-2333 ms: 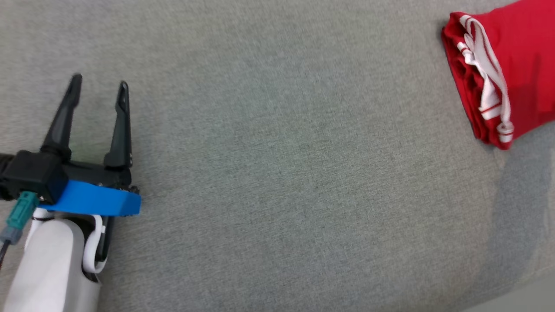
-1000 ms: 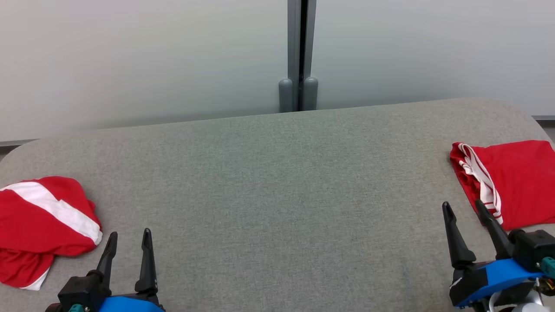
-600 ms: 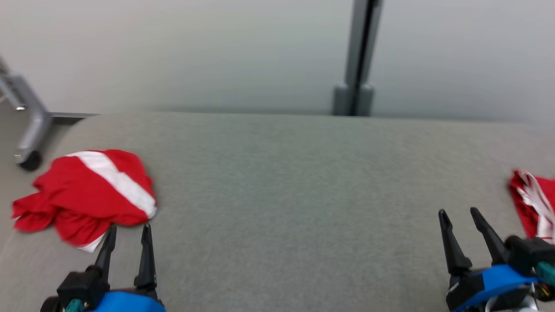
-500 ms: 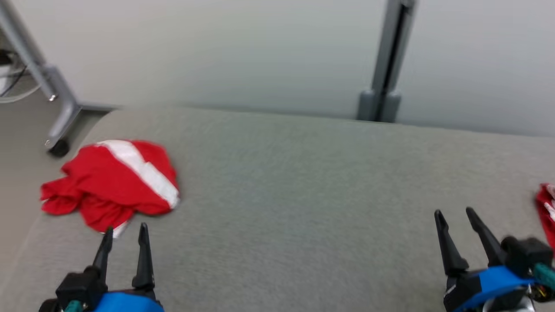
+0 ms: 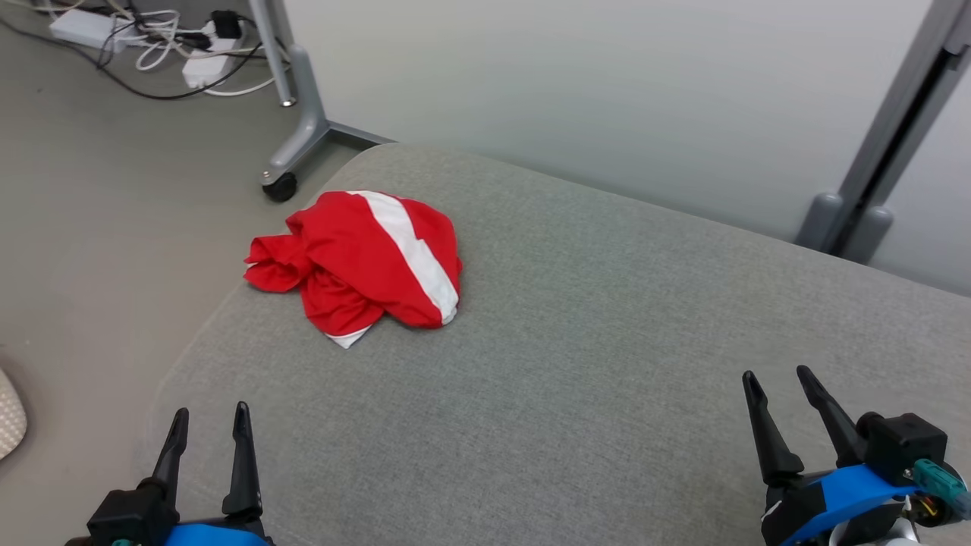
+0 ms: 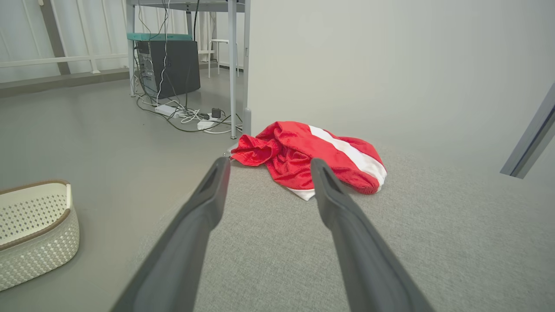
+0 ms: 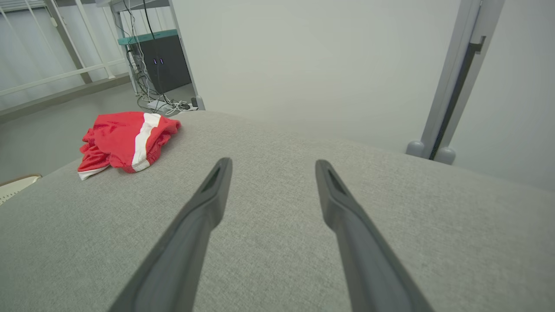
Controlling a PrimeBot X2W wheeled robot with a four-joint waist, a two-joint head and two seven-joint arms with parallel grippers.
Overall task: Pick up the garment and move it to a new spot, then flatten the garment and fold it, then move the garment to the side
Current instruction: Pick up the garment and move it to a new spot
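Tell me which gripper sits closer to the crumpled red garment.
The left gripper: the red garment lies ahead of it, near the left end of the grey cushion, while the right gripper is far across it. Both are open and empty.

Head view looks down; wrist views sit low, seemingly level; all share the garment (image 5: 364,258).

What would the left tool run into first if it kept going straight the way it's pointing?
Probably the crumpled red garment, lying ahead of the open left tool on the grey cushion. Nothing stands between them, though its height above the fabric is hard to judge.
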